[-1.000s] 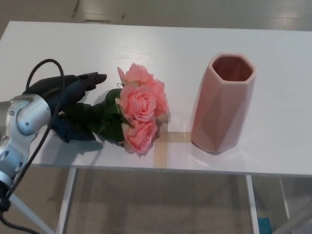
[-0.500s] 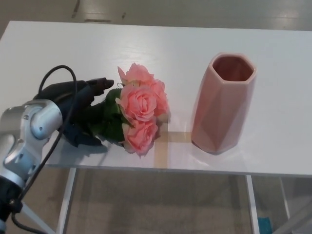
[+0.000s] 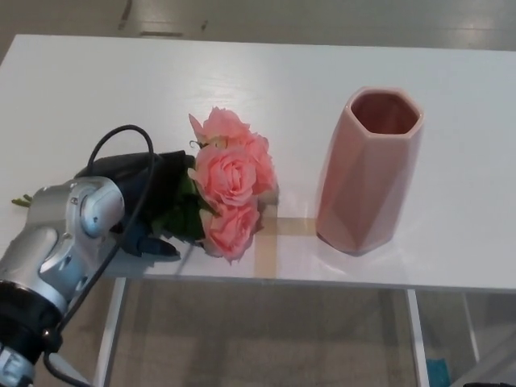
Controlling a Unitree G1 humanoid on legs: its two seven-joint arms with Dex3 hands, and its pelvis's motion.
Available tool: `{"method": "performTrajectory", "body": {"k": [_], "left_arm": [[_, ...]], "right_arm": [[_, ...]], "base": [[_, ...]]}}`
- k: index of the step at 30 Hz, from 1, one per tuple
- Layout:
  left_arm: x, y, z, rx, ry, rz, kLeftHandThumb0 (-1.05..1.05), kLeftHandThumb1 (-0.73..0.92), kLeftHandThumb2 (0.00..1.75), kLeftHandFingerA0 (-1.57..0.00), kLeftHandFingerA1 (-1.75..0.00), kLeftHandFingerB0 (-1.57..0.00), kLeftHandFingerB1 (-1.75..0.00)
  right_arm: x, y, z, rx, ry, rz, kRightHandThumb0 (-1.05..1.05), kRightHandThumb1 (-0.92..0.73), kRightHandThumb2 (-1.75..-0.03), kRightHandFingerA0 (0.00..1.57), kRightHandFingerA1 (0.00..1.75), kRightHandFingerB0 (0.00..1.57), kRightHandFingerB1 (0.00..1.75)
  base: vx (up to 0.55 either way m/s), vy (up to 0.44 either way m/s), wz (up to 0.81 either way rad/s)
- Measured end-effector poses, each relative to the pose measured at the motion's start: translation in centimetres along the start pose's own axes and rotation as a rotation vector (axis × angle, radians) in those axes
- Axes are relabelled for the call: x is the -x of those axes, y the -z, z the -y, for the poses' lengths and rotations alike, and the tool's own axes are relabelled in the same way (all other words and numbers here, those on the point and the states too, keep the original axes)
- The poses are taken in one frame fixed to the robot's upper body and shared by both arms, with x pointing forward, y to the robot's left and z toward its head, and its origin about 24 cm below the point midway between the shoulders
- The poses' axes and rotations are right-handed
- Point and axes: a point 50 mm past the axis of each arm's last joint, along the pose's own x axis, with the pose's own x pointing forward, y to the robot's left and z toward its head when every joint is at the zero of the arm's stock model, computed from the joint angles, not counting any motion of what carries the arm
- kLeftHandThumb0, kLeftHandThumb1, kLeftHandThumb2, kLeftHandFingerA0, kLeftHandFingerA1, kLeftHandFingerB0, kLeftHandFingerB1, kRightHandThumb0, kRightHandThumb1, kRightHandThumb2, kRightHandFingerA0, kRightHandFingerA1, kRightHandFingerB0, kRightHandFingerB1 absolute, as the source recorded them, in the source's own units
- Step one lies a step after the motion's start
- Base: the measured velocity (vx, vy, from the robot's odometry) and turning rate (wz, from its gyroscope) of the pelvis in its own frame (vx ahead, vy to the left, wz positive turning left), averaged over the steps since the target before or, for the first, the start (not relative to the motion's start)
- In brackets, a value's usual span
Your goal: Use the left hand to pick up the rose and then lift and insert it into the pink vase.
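three pink blooms of the rose (image 3: 230, 189) lie in a cluster on the white table (image 3: 266, 89), near its front edge and left of centre, with dark green leaves (image 3: 187, 216) spreading to their left. the pink vase (image 3: 369, 171) stands upright to the right of the flowers, apart from them, its open mouth facing up; a strip of tan tape (image 3: 278, 230) on the tabletop runs between the two.

the left hand (image 3: 149, 197) now sits right up against the leaves, further right than it was a second ago, when its fingers pointed across the stems with clear tabletop showing around them. its black fingers now overlap the leafy stem part just left of the blooms, one dark finger (image 3: 157, 246) lying low on the near side of the stems. whether they actually pinch the stems i cannot tell, since the silver wrist (image 3: 68, 230) and a looping black cable (image 3: 121, 153) cover much of the hand. the blooms have shifted only slightly and remain flat on the table. the right hand does not show.
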Motion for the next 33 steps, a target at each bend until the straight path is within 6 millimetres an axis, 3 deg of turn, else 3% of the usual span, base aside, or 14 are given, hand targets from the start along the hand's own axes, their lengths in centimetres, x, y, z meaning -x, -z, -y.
{"method": "performTrajectory", "body": {"k": [6,7,8,9,11,12,14,16,17,21,23,24,30,33], "left_arm": [[-0.2,-0.5,0.3,0.008,0.004,0.007,-0.57,0.37,0.73,-0.04,-0.18,-0.04,-0.24],[-0.2,-0.6,0.3,0.007,0.003,0.009,-0.30,0.45,0.96,0.00,-0.48,0.00,-0.47],[-0.2,-0.6,0.3,0.004,0.002,0.010,-0.39,0.70,0.63,-0.43,-0.35,-0.27,-0.30],[-0.2,-0.7,0.3,0.000,-0.002,0.012,-0.22,0.80,0.64,-1.05,-1.05,-0.56,-0.38],[-0.2,-0.9,0.0,-0.003,-0.029,0.029,-0.22,0.80,0.64,-1.05,-1.05,-0.56,-0.38],[-0.2,-1.1,-0.4,-0.005,-0.052,0.043,-0.13,0.74,0.62,-0.71,-1.56,-0.71,-0.45],[-0.1,-1.3,-0.7,-0.008,-0.084,0.065,-0.15,0.73,0.58,-0.62,-1.59,-0.75,-0.45],[-0.1,-1.5,-0.5,-0.014,-0.115,0.093,-0.31,0.65,0.54,-0.58,-1.54,-0.74,-0.44],[-0.1,-1.5,-0.4,-0.016,-0.130,0.106,-0.33,0.64,0.61,-0.62,-1.46,-0.77,-0.50],[-0.1,-1.6,0.1,-0.025,-0.177,0.132,-0.21,0.70,0.57,-0.55,-1.57,-0.83,-0.49],[0.0,-1.6,0.2,-0.029,-0.195,0.140,-0.21,0.71,0.59,-0.59,-1.55,-0.86,-0.54],[0.0,-1.6,0.2,-0.029,-0.203,0.143,-0.36,0.67,0.62,-0.66,-1.49,-0.81,-0.52],[0.1,-1.8,0.1,-0.027,-0.249,0.170,-0.21,0.70,0.61,-0.71,-1.51,-0.83,-0.52],[0.1,-1.7,-0.1,-0.019,-0.271,0.177,-0.30,0.64,0.69,-0.75,-1.43,-0.80,-0.56]], "right_arm": [[-0.1,-0.4,0.0,0.000,0.001,0.008,-0.25,-0.57,-0.56,0.70,0.49,0.65,0.46],[-0.1,-0.4,0.0,0.000,0.001,0.009,-0.25,-0.57,-0.56,0.70,0.49,0.65,0.46],[-0.1,-0.5,0.0,0.000,0.002,0.010,-0.25,-0.57,-0.56,0.70,0.49,0.65,0.46],[-0.1,-0.5,0.0,0.000,0.002,0.010,-0.26,-0.57,-0.56,0.71,0.50,0.65,0.46],[-0.1,-0.5,0.0,0.000,0.003,0.009,-0.26,-0.57,-0.56,0.71,0.50,0.65,0.46],[-0.1,-0.5,0.0,0.000,0.003,0.010,-0.26,-0.57,-0.56,0.71,0.50,0.64,0.46],[-0.2,-0.6,0.0,0.000,0.003,0.012,-0.27,-0.57,-0.56,0.71,0.50,0.64,0.46],[-0.2,-0.7,-0.1,0.002,0.002,0.013,-0.27,-0.57,-0.56,0.71,0.50,0.64,0.46],[-0.2,-0.7,-0.1,0.002,0.002,0.014,-0.27,-0.57,-0.56,0.71,0.50,0.64,0.46],[-0.2,-0.7,0.0,0.002,0.001,0.014,-0.26,-0.57,-0.56,0.71,0.50,0.64,0.46],[-0.2,-0.7,0.0,0.001,0.000,0.014,-0.26,-0.57,-0.56,0.71,0.50,0.64,0.46],[-0.2,-0.7,0.0,0.002,-0.001,0.014,-0.26,-0.57,-0.56,0.71,0.49,0.64,0.46],[-0.2,-0.7,-0.1,0.002,-0.006,0.014,-0.25,-0.57,-0.56,0.71,0.50,0.65,0.46],[-0.2,-0.7,-0.1,0.002,-0.008,0.014,-0.25,-0.57,-0.56,0.71,0.50,0.65,0.46]], "base": [[0.00,0.000,0.00],[0.00,0.000,0.00],[0.00,0.000,0.00],[0.00,0.000,0.00],[0.00,0.000,0.00],[0.00,0.000,0.00],[0.00,0.000,0.00],[0.00,0.000,0.00],[0.00,0.000,0.00],[0.00,0.000,0.00],[0.00,0.000,0.00],[0.00,0.000,0.00],[0.00,0.000,0.00],[0.00,0.000,0.00]]}}
